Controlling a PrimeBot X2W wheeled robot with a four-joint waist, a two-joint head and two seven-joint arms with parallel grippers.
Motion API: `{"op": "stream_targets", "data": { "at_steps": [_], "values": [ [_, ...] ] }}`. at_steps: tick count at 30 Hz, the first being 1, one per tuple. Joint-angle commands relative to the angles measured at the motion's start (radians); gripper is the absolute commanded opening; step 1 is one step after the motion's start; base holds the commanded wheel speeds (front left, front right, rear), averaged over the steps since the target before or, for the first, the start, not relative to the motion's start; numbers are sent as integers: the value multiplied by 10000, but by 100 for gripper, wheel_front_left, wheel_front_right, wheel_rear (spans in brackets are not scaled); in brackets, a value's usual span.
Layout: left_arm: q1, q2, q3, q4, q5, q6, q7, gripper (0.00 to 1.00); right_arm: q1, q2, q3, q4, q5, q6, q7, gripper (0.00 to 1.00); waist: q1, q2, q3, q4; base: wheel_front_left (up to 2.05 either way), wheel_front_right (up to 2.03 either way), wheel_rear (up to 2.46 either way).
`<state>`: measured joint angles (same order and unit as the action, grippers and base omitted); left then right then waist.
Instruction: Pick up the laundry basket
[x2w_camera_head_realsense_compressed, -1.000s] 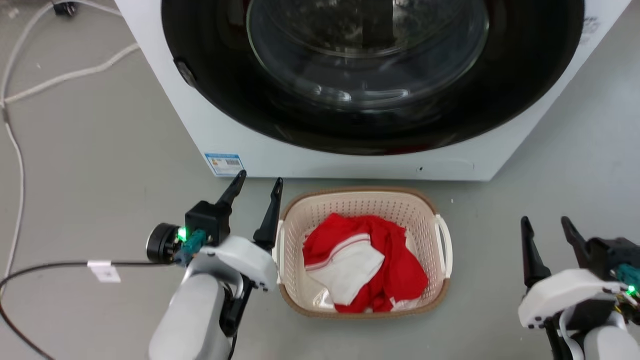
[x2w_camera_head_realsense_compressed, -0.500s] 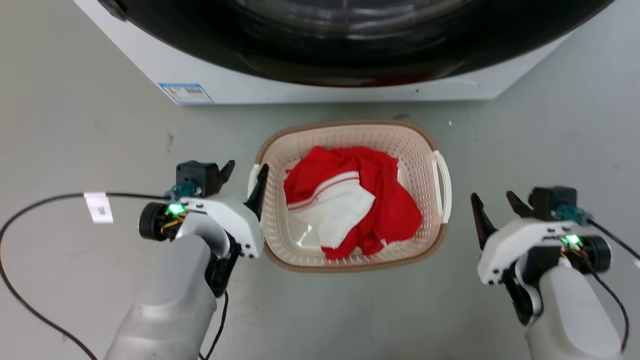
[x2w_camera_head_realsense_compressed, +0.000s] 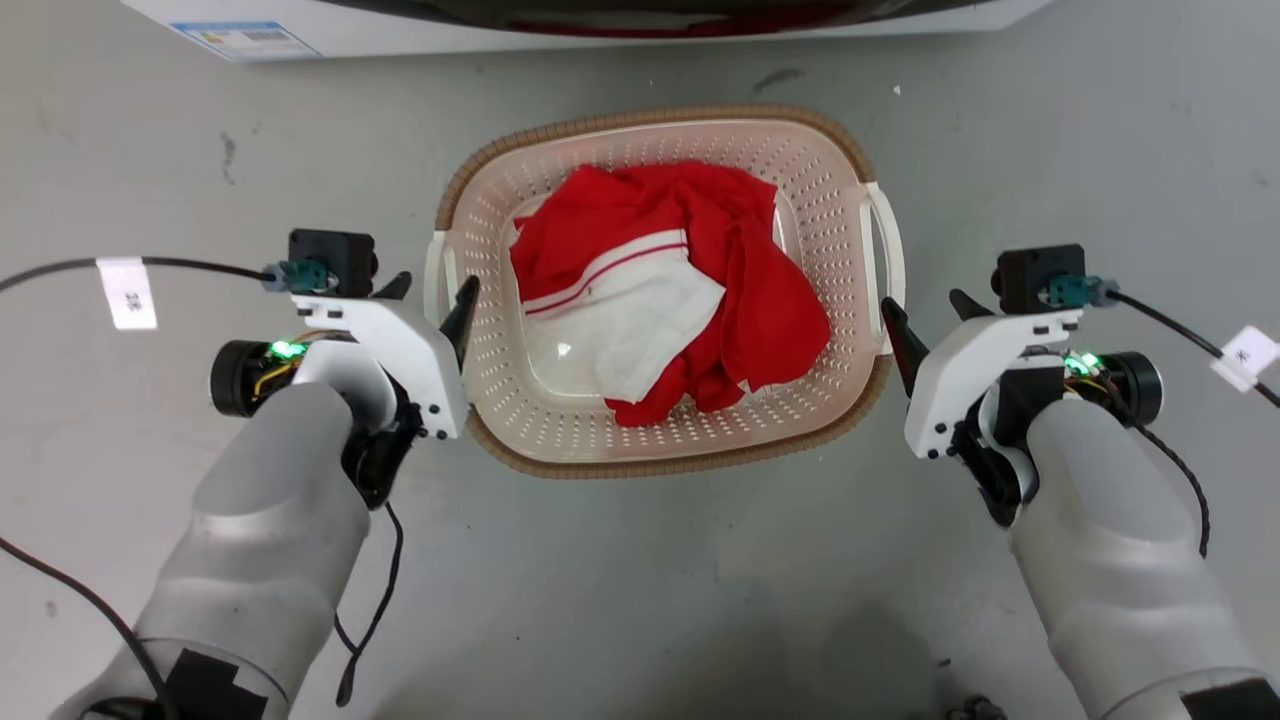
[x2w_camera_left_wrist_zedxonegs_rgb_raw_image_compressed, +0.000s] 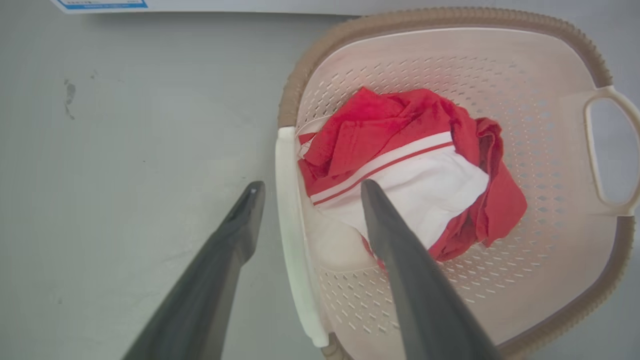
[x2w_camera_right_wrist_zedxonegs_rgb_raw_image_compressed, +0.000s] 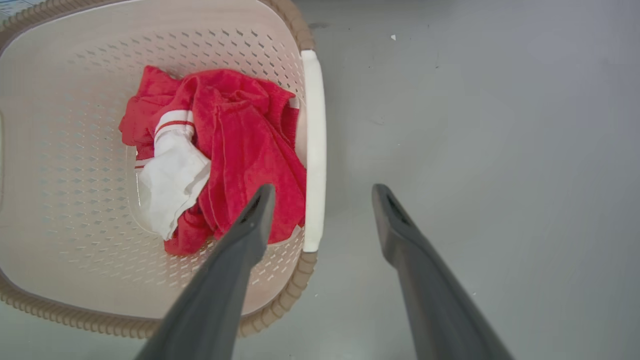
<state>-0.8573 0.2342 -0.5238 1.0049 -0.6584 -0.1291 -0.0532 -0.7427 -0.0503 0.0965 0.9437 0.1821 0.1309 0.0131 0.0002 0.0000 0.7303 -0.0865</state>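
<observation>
The laundry basket (x2w_camera_head_realsense_compressed: 660, 118) stands on the grey floor, cream and perforated with a brown rim, and holds a red and white garment (x2w_camera_head_realsense_compressed: 650, 290). My left gripper (x2w_camera_head_realsense_compressed: 432, 295) is open at the basket's left side. In the left wrist view the left gripper (x2w_camera_left_wrist_zedxonegs_rgb_raw_image_compressed: 310, 186) has one finger outside the white left handle (x2w_camera_left_wrist_zedxonegs_rgb_raw_image_compressed: 290, 225) and one over the basket's inside. My right gripper (x2w_camera_head_realsense_compressed: 925, 302) is open at the right side. In the right wrist view the right gripper (x2w_camera_right_wrist_zedxonegs_rgb_raw_image_compressed: 322, 190) straddles the white right handle (x2w_camera_right_wrist_zedxonegs_rgb_raw_image_compressed: 312, 125) the same way. Contact with either handle cannot be told.
The washing machine's white lower edge (x2w_camera_head_realsense_compressed: 600, 30), with a blue label (x2w_camera_head_realsense_compressed: 245, 40), runs along the top of the head view, just beyond the basket. Black cables with white tags (x2w_camera_head_realsense_compressed: 128, 292) trail from both wrists over the floor.
The head camera has tilted down, so the washing machine has slid up mostly out of the picture. Both grippers have come down to the basket's sides.
</observation>
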Motion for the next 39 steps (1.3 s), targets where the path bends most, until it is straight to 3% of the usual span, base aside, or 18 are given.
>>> {"op": "stream_targets", "data": {
  "at_steps": [1, 10, 19, 20, 21, 22, 23, 32, 39],
  "values": [
    [-132, 61, -40, 59, -70, -24, 49, 100, -217, -1, 53, 113, -13, -3, -31, 100, -2, 0, 266, -96, 0, 0, 0],
    [-855, 451, -820, 589, -891, -24, 869, 100, -1549, -1, 1164, 1716, 982, -3, -12, 100, -2, 0, 909, -183, 0, 0, 0],
    [-1356, 637, -1406, 919, -1375, -24, 1203, 100, -2249, 1, 2357, 2182, 2310, -3, 231, 100, -2, 0, 1320, -293, 0, 0, 0],
    [-1387, 634, -1439, 974, -1441, -24, 1239, 100, -2298, 2, 2484, 2194, 2445, -3, 252, 73, -2, 0, 1342, -299, 0, 0, 0],
    [-1422, 630, -1483, 1010, -1482, -24, 1233, 78, -2336, 1, 2583, 2221, 2562, -3, 261, 40, -2, 0, 1358, -303, 0, 0, 0],
    [-1457, 619, -1531, 1040, -1517, -24, 1162, 5, -2358, -1, 2686, 2248, 2704, -3, 277, 13, -2, 0, 1368, -305, 0, 0, 0],
    [-1455, 579, -1588, 1061, -1594, -23, 1176, 0, -2371, -1, 2819, 2270, 2816, -3, 301, 0, -2, 0, 1371, -306, 0, 0, 0],
    [-1414, 457, -2164, 1017, -2014, -25, 1140, 0, -2483, -5, 3620, 2572, 3557, -3, 358, 0, -2, 0, 1180, -221, 0, 0, 0],
    [-1108, 240, -2674, 1006, -2549, -36, 1622, 0, -2181, 10, 4225, 2753, 4074, -1, 1039, 0, -2, 0, 379, -88, 0, 0, 0]
  ]
}}
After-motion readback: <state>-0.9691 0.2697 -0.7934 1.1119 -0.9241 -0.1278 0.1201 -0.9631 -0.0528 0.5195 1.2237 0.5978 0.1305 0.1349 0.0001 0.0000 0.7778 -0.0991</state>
